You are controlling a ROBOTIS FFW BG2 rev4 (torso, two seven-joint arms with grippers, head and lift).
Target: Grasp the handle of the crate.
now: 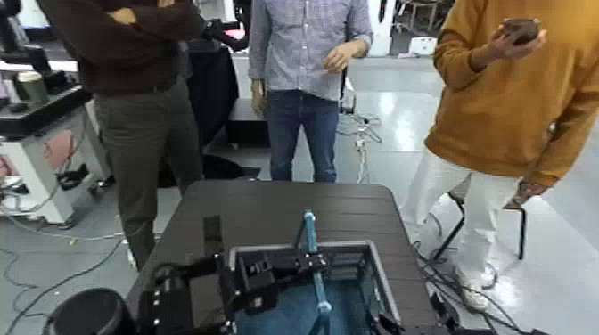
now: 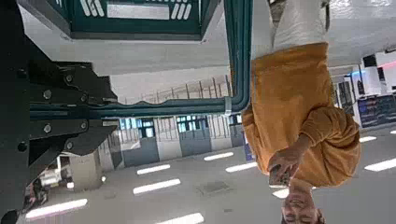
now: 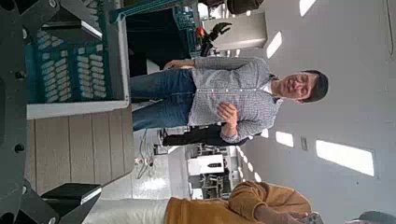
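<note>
Between the left pincer's [image 1: 267, 267] two blocky black fingers [image 2: 58, 91], the handle [image 2: 168, 107] passes as a thin, smooth teal-blue plastic rod. The pads sit against it on both sides, so the pincer is clamped on it. The left wrist view shows the rod running straight out past the fingertips, then bending at a rounded corner into its side leg.

From the head view, the handle [image 1: 311, 245] stands raised. Its long axis points away from the robot, from the near rim to the far rim across the crate's middle, and the pincer reaches it from the robot's left.

Under and around the pincer sits the crate [image 1: 379, 276]. It is rectangular, with a pale grey rim, slotted lattice walls and a teal interior.

Off to the side, the right pincer [image 3: 65, 105] waits with its black fingers spread wide apart. The crate's lattice wall [image 3: 65, 65] and light rim lie just beyond them.

Beneath the crate and stretching beyond the pincer is the table [image 1: 267, 200], dark brown and planked with fine grooves.

Farther off, past the table's far edge, three people stand on a glossy pale floor:
- a person in a dark brown sweater [image 1: 125, 44] with arms folded
- a person in a checked shirt [image 1: 307, 44] and jeans
- a person in an orange sweater [image 1: 499, 98], holding a phone [image 1: 520, 29]
</note>
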